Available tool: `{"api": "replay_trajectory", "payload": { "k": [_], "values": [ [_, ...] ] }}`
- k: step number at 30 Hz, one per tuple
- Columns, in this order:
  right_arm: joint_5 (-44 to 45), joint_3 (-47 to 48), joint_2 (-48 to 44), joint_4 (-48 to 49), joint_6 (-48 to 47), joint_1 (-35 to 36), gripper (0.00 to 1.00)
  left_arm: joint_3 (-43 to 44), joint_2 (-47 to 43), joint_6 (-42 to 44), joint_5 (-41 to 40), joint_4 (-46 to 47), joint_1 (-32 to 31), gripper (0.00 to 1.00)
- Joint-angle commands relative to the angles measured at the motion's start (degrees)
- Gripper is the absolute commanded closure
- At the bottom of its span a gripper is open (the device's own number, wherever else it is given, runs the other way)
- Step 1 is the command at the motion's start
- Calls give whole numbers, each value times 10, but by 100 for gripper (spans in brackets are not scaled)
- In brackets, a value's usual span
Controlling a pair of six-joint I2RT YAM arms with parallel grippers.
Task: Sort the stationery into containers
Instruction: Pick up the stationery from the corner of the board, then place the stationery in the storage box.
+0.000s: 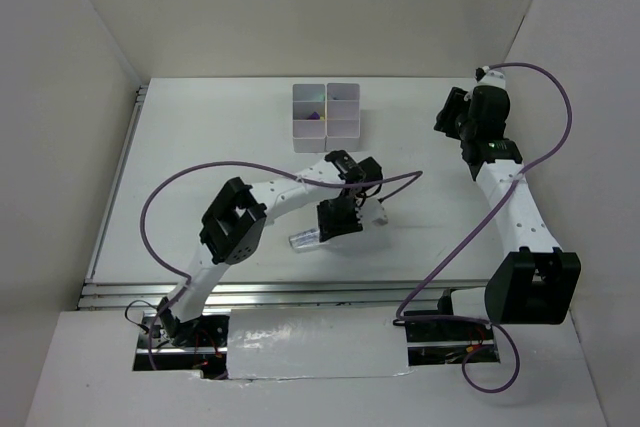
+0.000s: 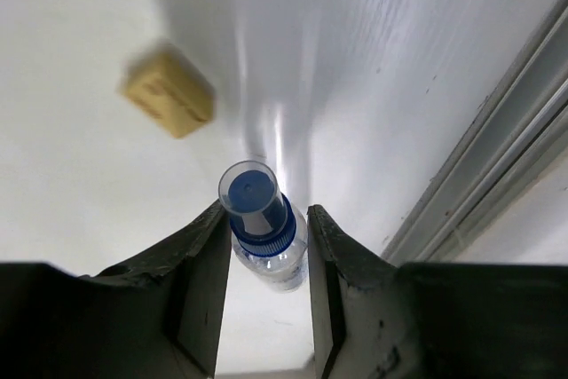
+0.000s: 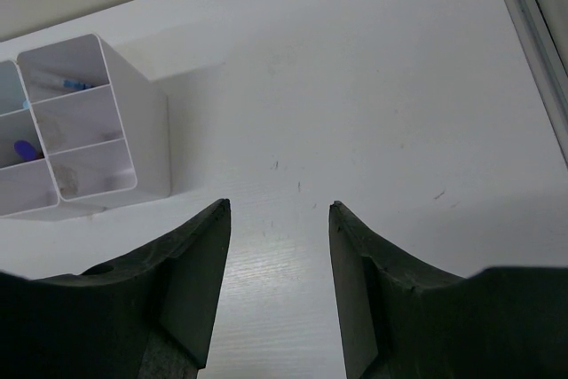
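Tube [image 2: 264,241] is half hiding beneath the left gripper [image 2: 264,210] — jaws are pressing both its sides, blue cap poking out, toward the table's [image 2: 399,86] front rail [image 2: 497,157], well apart from the bins [image 3: 146,144]. Block [image 2: 169,88] is lying blurred nearby. Bins are running off frame. Right gripper [image 3: 278,206] is hanging apart, empty — open table ahead.

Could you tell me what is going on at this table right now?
Stationery is being sorted into white bins. The left gripper is down over a blue-capped white tube held between its jaws just above the table. A tan block lies nearby. The right gripper hangs open and empty to the right of the bins, which already hold a few items.
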Motion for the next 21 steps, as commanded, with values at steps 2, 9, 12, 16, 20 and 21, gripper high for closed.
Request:
{"api": "replay_trajectory", "payload": {
  "k": [2,9,12,16,20,21],
  "values": [
    [2,27,-8,6,-3,-4,45,105,-55,35,21,-4,31,100],
    [7,43,1,8,9,-5,44,152,-126,-45,183,163,174,100],
    [2,48,7,10,10,-5,44,57,-187,-125,253,362,241,100],
    [-10,52,18,6,10,1,44,-78,-227,-222,260,623,293,100],
    [-14,58,29,6,8,9,44,-121,-219,-235,241,814,302,100],
    [-13,62,33,6,6,12,44,-120,-206,-211,235,829,302,100]
  ]
}}
